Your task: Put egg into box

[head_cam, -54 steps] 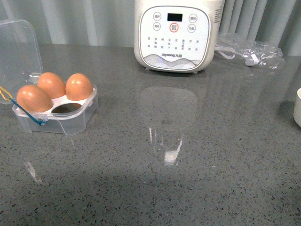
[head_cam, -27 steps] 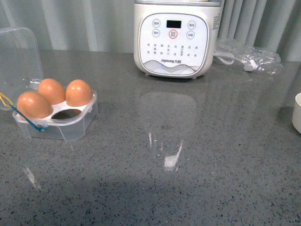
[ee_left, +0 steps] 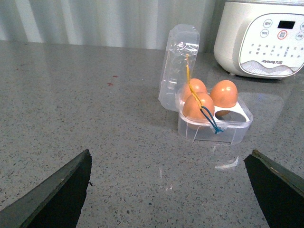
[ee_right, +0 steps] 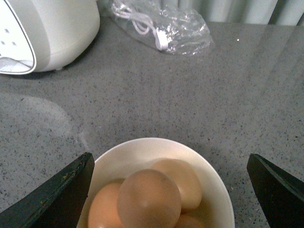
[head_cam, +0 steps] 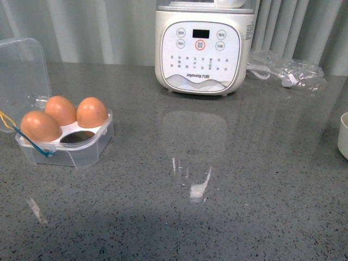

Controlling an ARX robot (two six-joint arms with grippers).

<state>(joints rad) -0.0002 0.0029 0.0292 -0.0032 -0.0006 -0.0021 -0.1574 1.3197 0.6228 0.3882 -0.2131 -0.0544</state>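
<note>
The clear four-cell box (head_cam: 81,149) stands at the left of the grey counter with its lid (head_cam: 22,68) open and upright. It holds three brown eggs (head_cam: 91,112); the front right cell is empty. The box also shows in the left wrist view (ee_left: 213,127). My left gripper (ee_left: 168,190) is open and empty above bare counter, short of the box. My right gripper (ee_right: 168,194) is open above a white bowl (ee_right: 204,166) that holds several brown eggs (ee_right: 148,199). The bowl's edge shows at the far right in the front view (head_cam: 343,135). Neither arm shows in the front view.
A large white appliance with buttons (head_cam: 204,46) stands at the back centre. A clear plastic bag with a white cable (head_cam: 285,70) lies to its right, also in the right wrist view (ee_right: 161,26). Curtains hang behind the counter.
The front view has shifted slightly: the appliance and box sit a little lower in the picture. Nothing on the counter has moved.
</note>
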